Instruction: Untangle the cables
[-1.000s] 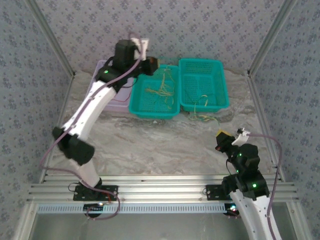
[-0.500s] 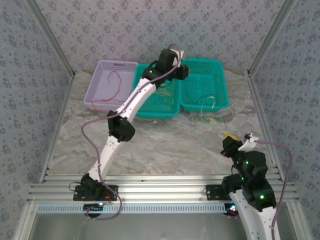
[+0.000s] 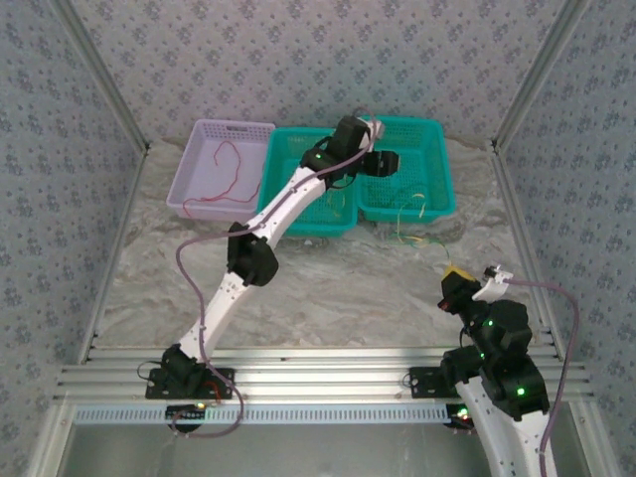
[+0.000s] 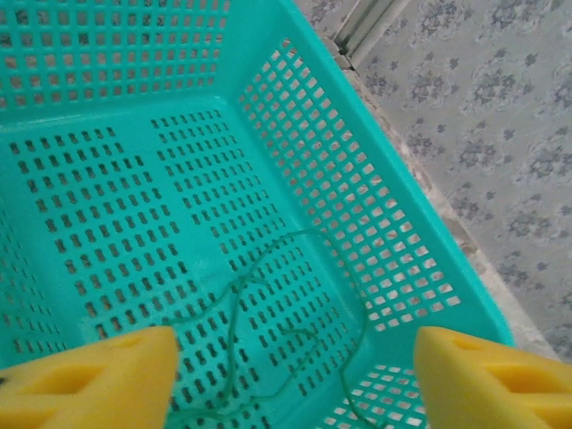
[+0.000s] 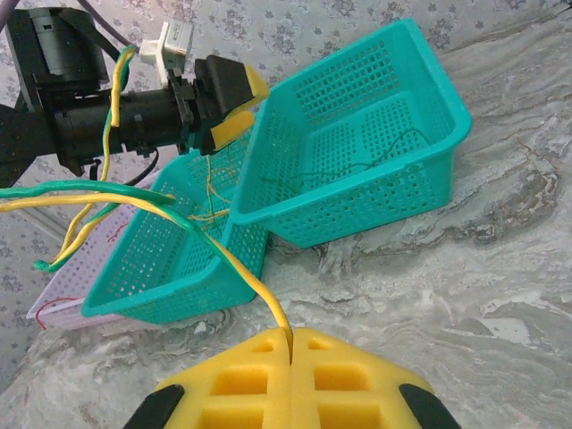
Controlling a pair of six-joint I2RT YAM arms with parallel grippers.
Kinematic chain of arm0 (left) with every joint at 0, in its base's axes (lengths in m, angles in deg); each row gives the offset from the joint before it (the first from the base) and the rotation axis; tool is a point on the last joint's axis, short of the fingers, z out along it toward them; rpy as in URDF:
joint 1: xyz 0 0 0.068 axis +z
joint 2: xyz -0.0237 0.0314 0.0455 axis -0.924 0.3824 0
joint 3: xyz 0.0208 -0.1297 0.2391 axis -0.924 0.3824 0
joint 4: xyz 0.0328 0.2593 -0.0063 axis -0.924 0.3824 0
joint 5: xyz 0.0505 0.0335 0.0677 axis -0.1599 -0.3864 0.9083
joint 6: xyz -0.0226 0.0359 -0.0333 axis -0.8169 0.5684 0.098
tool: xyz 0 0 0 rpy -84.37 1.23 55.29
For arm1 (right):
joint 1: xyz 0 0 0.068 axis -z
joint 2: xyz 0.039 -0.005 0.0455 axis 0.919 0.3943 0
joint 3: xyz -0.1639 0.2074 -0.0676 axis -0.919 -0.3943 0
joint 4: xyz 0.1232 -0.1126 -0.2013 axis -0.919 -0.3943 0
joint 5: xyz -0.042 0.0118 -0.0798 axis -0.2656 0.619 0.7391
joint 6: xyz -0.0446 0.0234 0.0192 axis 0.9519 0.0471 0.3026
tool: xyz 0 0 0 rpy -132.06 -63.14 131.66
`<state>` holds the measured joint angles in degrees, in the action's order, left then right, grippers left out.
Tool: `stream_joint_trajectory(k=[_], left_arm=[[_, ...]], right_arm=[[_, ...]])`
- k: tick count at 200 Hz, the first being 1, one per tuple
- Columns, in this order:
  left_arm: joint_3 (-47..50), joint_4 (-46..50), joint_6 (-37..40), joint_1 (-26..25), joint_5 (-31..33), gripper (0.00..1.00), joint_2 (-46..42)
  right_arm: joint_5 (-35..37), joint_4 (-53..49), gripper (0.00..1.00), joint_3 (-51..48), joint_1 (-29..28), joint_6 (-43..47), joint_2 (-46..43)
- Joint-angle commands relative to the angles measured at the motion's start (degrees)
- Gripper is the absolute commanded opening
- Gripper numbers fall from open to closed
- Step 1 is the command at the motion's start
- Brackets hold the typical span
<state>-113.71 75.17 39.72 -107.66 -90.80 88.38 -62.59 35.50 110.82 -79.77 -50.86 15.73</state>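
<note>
Between the yellow pads of the right gripper [image 5: 290, 349], pressed flat together low in its wrist view, a yellow cable [image 5: 239, 273] is pinched. It climbs up and to the left from the seam; a green cable [image 5: 85, 186] runs close beside it for most of that way, though whether the green one reaches the seam I cannot tell; both pass out at the left edge of that view.

Another thin green strand [image 4: 234, 308] lies in loose curls on the floor of the right teal basket [image 3: 402, 122], directly under the left gripper [image 4: 295, 357]. That gripper's yellow pads stand wide apart with nothing between them; from above, it hangs over the left side of that basket.

A small tangle of yellow strands [image 5: 207, 214] sits in the middle teal basket [image 3: 298, 227], just beside the right one; a red cable [image 3: 236, 174] lies alone in the lilac basket [image 3: 237, 126], just beside the middle one on its left. The yellow and green cables at the right gripper hang in the air over the marble table [image 3: 328, 283], just in front of the right teal basket.

The left arm [image 3: 268, 214] stretches from its base diagonally across the table to the baskets. The right arm [image 3: 497, 348] is folded close to its base at the near right, its gripper well apart from all three baskets.
</note>
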Motion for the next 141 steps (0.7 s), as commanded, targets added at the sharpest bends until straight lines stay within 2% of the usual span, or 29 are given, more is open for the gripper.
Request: stream_joint_trajectory(k=[1,13,36,58,75,100,121,141], left_arm=[[-3.0,1.3,0.0,1.4,-2.3,0.79,-10.5],[-2.9,3.3,0.3,1.6,-3.1,0.85,-15.0],[-1.8,12.0,3.8,0.6,-3.2,0.88,-23.3],[4.5,18.6,6.7,-1.7,-1.6,0.89,-31.1],[16.7,18.1,8.7,-3.8,0.6,0.89,-39.2],[40.7,7.2,7.4,-5.7,1.9,0.93,-53.7],[52.2,4.7,6.1,-6.6,3.1,0.95,-61.6],[63.1,4.0,4.5,-7.3,3.5,0.95,-67.6]], right_arm=[[-0.5,0.7,0.00,-0.5,0.2,0.6,-0.5],[-0.7,0.7,0.00,-1.1,0.2,0.0,-0.3],[-1.4,4.0,0.00,-2.4,0.2,-0.5,0.3],[-1.8,5.4,0.00,-3.1,0.2,-0.6,2.1],[-3.5,6.8,0.00,-3.1,0.2,-0.6,4.6],[-6.2,8.5,0.00,-2.9,0.2,-1.1,9.0],[-9.0,10.2,0.00,-2.9,0.2,-1.3,12.4],[-15.1,13.1,0.00,-3.0,0.3,-1.2,16.3]])
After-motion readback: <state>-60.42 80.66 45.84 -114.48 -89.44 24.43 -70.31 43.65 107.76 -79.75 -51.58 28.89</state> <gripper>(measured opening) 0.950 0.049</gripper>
